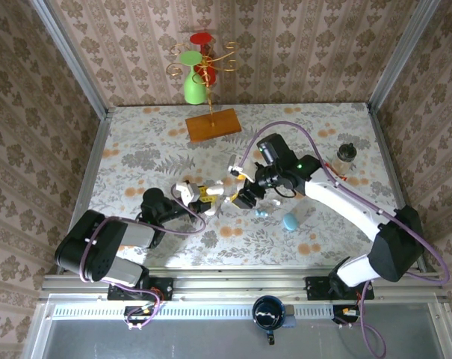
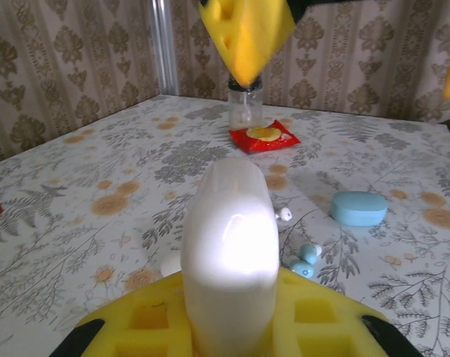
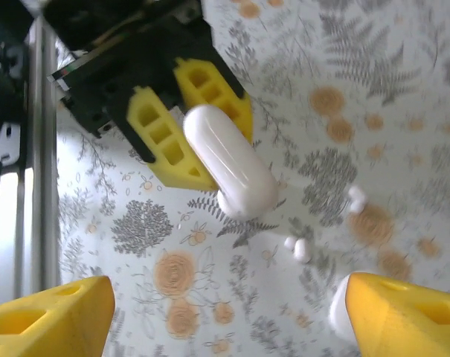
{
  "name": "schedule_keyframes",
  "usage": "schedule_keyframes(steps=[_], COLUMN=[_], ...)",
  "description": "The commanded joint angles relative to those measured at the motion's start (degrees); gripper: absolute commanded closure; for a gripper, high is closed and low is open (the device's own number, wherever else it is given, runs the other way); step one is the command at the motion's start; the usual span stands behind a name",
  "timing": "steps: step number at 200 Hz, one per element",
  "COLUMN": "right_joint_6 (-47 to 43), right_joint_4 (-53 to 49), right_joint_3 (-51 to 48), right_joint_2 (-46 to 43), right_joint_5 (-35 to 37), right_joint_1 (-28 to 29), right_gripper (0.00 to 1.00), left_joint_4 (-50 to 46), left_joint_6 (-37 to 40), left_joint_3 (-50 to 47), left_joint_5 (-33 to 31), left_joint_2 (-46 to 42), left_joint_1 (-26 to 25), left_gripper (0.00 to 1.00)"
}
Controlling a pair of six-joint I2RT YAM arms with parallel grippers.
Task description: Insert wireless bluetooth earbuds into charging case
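L gripper [image 1: 204, 196] clamped on case [image 3: 230, 171], lid looks shut. R gripper [image 3: 228, 320] jaws apart, over case. White buds [image 3: 299, 248] on table [image 3: 403, 89] just beside case. Step: open lid. Next: likely fetch bud.

white pill-shaped case [image 2: 228, 245]: plastic, smooth, high gloss, a bright glare on its face
left jaws' yellow pads [image 3: 161, 141]: foam-like, matt, moulded with square pockets
right jaws' yellow pads [image 3: 46, 316]: same matt, soft-looking foam
pale blue pebble-shaped case [image 2: 358, 208]: plastic, smooth, satin sheen
tiny white and pale blue earbuds [image 2: 306, 256]: glossy plastic
bench [image 2: 98, 186]: floral printed covering, matt; cloth or paper, cannot tell
red packet [image 2: 263, 137]: crinkled film, slight shine
small clear jar [image 2: 245, 104]: transparent; glass or plastic unclear
orange-brown slab [image 1: 213, 124]: wood, smooth, dull sheen
gold wire stand [image 1: 214, 63]: metal, shiny
grey corner post [image 2: 163, 44]: metal, brushed
walls [image 2: 61, 67]: patterned paper, matt
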Motion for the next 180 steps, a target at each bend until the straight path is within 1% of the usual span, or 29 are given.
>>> schedule_keyframes(steps=[1,20,46,64,89,93,100,104,118,138,151,165,180], right_joint_6=[-15.24,-18.0,-20.19,-21.07,-21.76,-21.71,-21.66,-21.69,-21.65,-21.46,-20.98,-20.61,-19.98], right_joint_4=[-0.43,-4.01,-7.29,-8.59,-11.06,-11.08,-10.95,-11.07,-11.44,-11.55,-11.08,-10.54,-9.9], right_joint_3=[2.43,6.04,10.72,13.04,16.22,16.63,16.92,17.15,17.82,18.32,18.22,17.78,17.23], right_joint_2=[0.67,3.77,8.64,11.48,15.19,15.61,16.41,16.69,17.91,18.55,18.33,17.74,17.2], right_joint_5=[-0.74,-1.16,-1.8,-2.23,-2.61,-2.81,-2.93,-2.99,-2.71,-2.14,-1.73,-1.44,-1.3], right_joint_1=[0.61,1.29,2.62,3.41,5.22,5.43,5.61,5.73,5.83,5.84,5.78,5.74,5.76], right_gripper=[0.19,0.25,0.39,0.43,0.45,0.48,0.5,0.52,0.55,0.58,0.67,0.73,0.79], left_joint_4=[1.88,1.92,1.96,1.89,1.92,1.94,1.91,1.91,1.89,1.96,1.9,1.94,1.93], left_joint_6=[-0.11,-0.37,-0.63,-0.55,-0.54,-0.53,-0.66,-0.8,-1.27,-1.4,-1.4,-1.44,-1.45], left_joint_3=[1.2,1.45,1.64,1.55,1.46,1.46,1.46,1.46,1.57,1.46,1.37,1.37,1.37], left_joint_5=[4.1,4.66,5.31,5.21,5.06,5.08,5.09,5.06,5.41,5.49,5.33,5.02,4.54], left_joint_2=[-1.33,-1.08,-0.84,-1.07,-1.16,-1.16,-1.16,-1.2,-1.37,-1.86,-1.99,-1.86,-1.8], left_joint_1=[0.65,0.75,0.86,0.95,0.95,0.95,0.95,1.0,1.21,1.3,1.48,1.47,1.48], left_gripper=[1.0,1.0,1.0,1.0,1.0,1.0,1.0,1.0,1.0,1.0,1.0,1.0,0.96])
